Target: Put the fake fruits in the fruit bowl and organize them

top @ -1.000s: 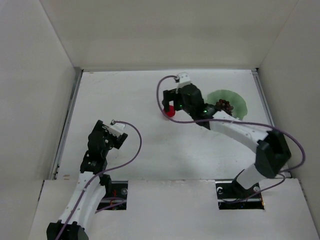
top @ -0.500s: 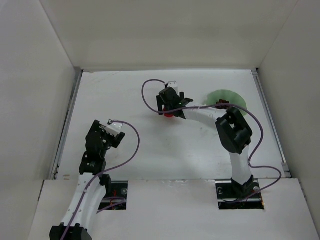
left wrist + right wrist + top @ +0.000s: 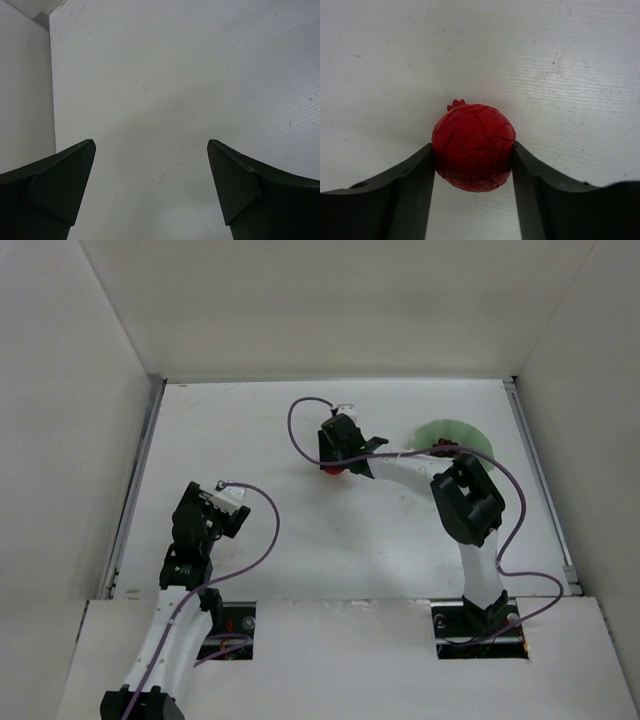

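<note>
The small glossy red fruit [image 3: 473, 147] rests on the white table, and my right gripper [image 3: 472, 150] is shut on it, a finger pressing each side. From above, that gripper [image 3: 336, 456] covers most of the red fruit [image 3: 333, 468], left of the pale mint-green fruit bowl [image 3: 442, 427]. Dark maroon grapes [image 3: 445, 449] lie in the bowl, partly hidden by my right arm. My left gripper [image 3: 207, 504] is near the front left, far from the fruits. In its wrist view the left gripper [image 3: 150, 150] is open over bare table.
White walls enclose the table on the left, back and right. A metal rail [image 3: 135, 490] runs along the left edge. My right arm's purple cable [image 3: 300, 430] loops over the table to the left of the gripper.
My right arm reached left and lowered onto the red fruit, and its fingers closed from wide open onto the fruit. The left arm barely moved.
</note>
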Robot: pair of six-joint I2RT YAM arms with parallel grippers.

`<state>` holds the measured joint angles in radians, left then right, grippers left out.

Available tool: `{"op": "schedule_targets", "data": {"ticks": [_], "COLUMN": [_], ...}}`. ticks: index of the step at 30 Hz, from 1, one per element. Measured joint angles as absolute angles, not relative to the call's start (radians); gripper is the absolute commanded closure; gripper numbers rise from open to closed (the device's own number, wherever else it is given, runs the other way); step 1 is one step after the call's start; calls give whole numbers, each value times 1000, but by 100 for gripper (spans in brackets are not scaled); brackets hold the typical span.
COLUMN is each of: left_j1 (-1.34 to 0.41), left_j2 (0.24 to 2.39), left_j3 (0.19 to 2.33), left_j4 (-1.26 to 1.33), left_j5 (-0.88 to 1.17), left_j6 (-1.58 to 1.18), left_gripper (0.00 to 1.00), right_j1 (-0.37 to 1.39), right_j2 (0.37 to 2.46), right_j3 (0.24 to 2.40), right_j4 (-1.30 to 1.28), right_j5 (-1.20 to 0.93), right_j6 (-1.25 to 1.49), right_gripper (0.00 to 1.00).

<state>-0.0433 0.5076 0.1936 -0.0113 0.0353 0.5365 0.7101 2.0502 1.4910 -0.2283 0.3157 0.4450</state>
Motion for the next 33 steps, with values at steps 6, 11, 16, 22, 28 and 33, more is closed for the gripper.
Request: {"op": "schedule_targets", "data": {"ticks": [6,11,16,22,28,33], "left_j1": [-43,-41,-40,-47,-46,-39], "left_j2": [513,513,514,525,527,527], "left_j3": [194,194,194,194,194,194], "left_j4": [-11,-11,-11,-10,-11,-11], "left_j5": [35,35,35,35,35,35], "left_j6": [537,537,537,537,538,540], "left_gripper": [0,0,0,0,0,0], "right_j1": [686,641,438,199,150,141], "right_j2": [1992,1762,1480,1491,1537,1432], "right_j3": [1434,1288,1168,1104,1063,1033], "right_j4": [-224,-223,-194,-175,-202,-199], "right_j5": [312,327,389,376,329,321], "right_j6": [448,457,476,496,504,493], "right_gripper": [82,83,86,71,0,0]}}
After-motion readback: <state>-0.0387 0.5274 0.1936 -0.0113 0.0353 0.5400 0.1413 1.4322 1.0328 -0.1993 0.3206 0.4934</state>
